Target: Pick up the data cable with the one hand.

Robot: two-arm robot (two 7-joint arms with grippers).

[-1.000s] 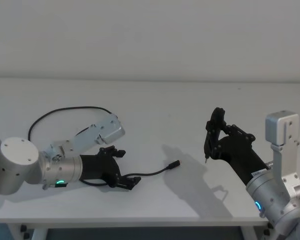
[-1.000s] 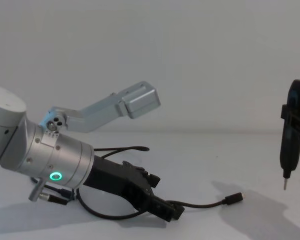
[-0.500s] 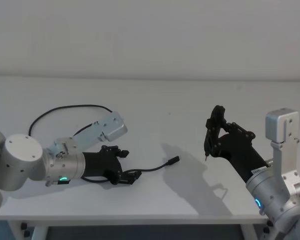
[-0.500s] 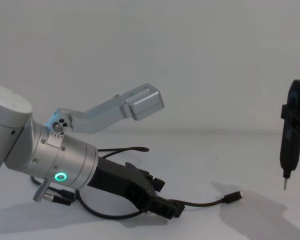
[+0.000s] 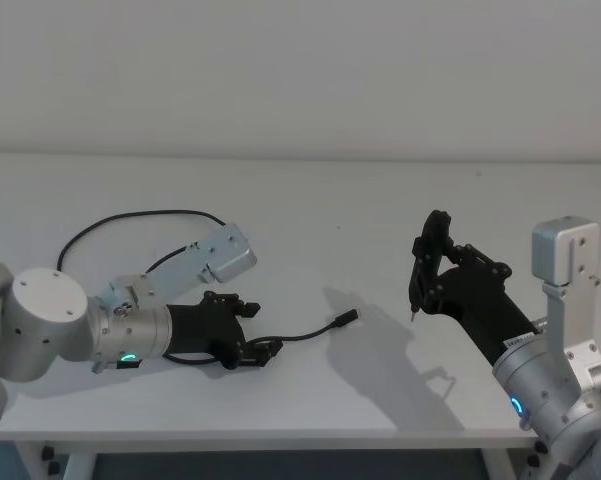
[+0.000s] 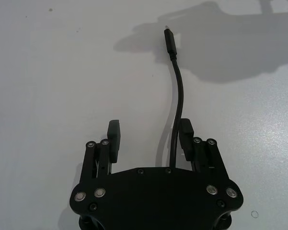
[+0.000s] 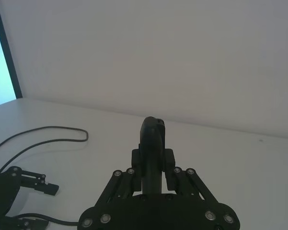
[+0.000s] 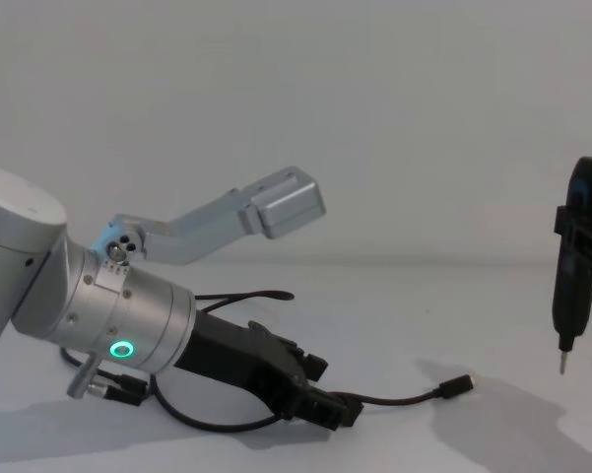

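Note:
The data cable (image 5: 305, 335) lies on the white table, looping far left and ending in a small plug (image 5: 348, 318) at mid-table. My left gripper (image 5: 260, 350), black fingers on a silver wrist with a green ring, sits low over the table and is open. In the left wrist view the cable (image 6: 179, 91) runs between the fingers (image 6: 114, 139), close beside one pad and clear of the other. From the chest the left gripper (image 8: 340, 409) straddles the cable (image 8: 404, 399). My right gripper (image 5: 427, 275) hangs above the table's right side, shut on a slim black pin-tipped tool (image 7: 152, 139).
The white tabletop (image 5: 310, 220) runs back to a plain wall. The cable's far loop (image 5: 130, 215) curves behind the left arm. A grey camera bracket (image 5: 225, 255) sticks out over the left wrist. The table's front edge (image 5: 280, 432) lies just below the left arm.
The left gripper has slid slightly rightward and away from the table's front edge, with the cable still between its fingers; the plug end shifted a little. The right arm has stayed still.

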